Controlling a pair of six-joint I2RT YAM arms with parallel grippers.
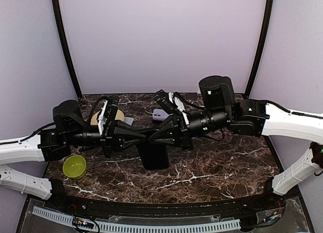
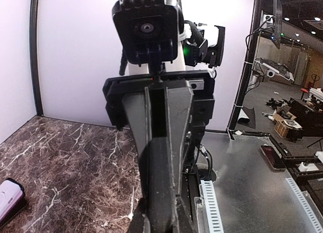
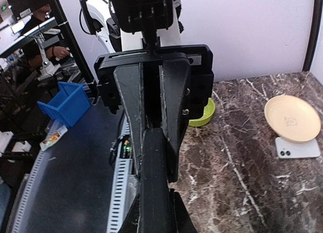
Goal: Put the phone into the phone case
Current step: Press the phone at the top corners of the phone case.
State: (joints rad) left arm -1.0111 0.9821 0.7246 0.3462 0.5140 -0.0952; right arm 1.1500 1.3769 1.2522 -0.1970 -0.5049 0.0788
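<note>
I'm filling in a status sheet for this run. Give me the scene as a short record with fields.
left gripper: shut on one end of black slab
right gripper: shut on the slab's opposite end
white phone: lying flat at edge of plate
green bowl: near left, apart from both arms
lavender item: far centre, not held

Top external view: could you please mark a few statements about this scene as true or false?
The left fingers and right fingers both clamp the black flat slab. True.
The lime-green round bowl sits beside the right arm. False: it sits near the left arm.
The beige round plate lies on the dark marble table. True.
The lilac rounded item is held aloft. False: it lies on the table, untouched.
</note>
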